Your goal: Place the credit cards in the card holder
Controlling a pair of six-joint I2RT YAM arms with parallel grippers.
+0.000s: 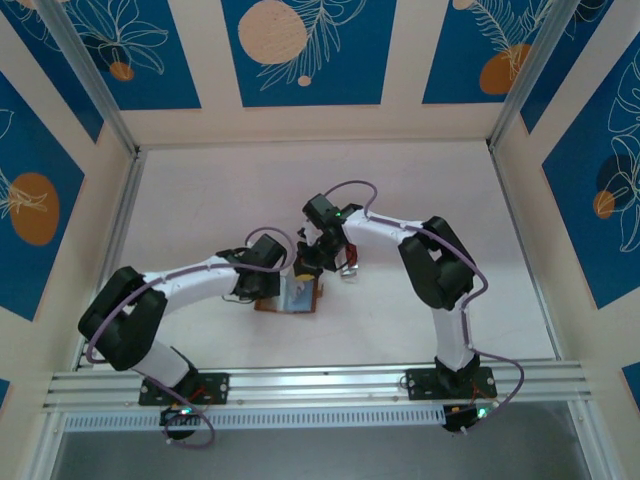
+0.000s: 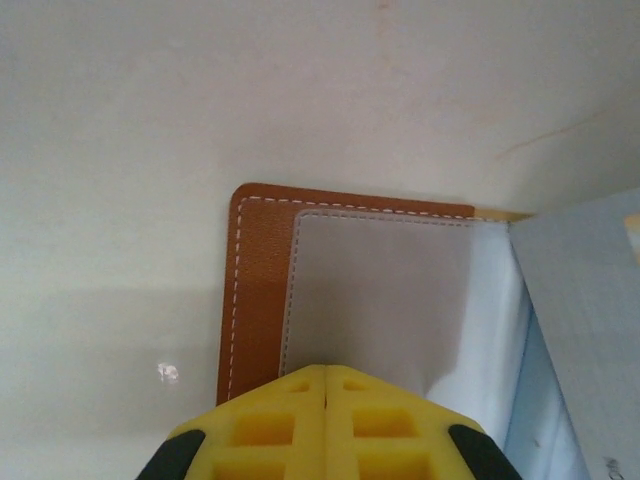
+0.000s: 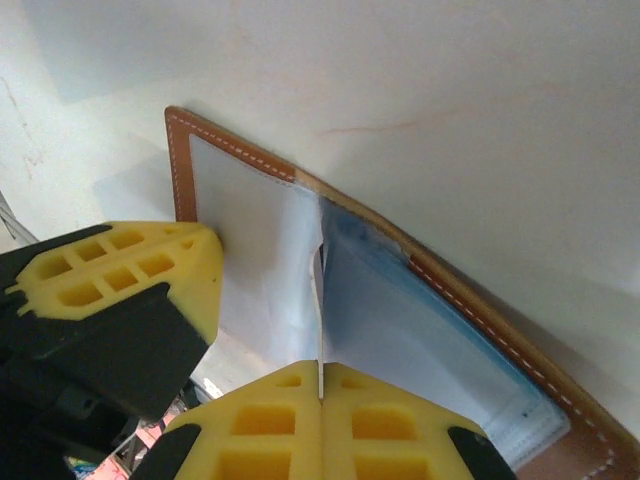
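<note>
The card holder (image 1: 290, 298) lies open on the white table (image 1: 200, 200), about in the middle, and both my arms bend in over it. My left jaws reach it from the left and my right jaws from the far side.

My left jaws are clenched. Their two yellow fingers (image 2: 270, 425) press together with no gap, just over the grey inner panel (image 2: 380, 290) of the holder, near its brown stitched border. I cannot tell if they pinch anything.

My right jaws are clenched too. Their fingers (image 3: 260, 430) meet at a seam, and a thin pale edge (image 3: 320, 330) runs up from this seam, between a white leaf (image 3: 265, 250) and a bluish leaf (image 3: 400, 330) of the holder. Whether this edge is really gripped, I cannot tell. In the right wrist view one finger of my left jaws touches the white leaf, beside the brown border.
</note>
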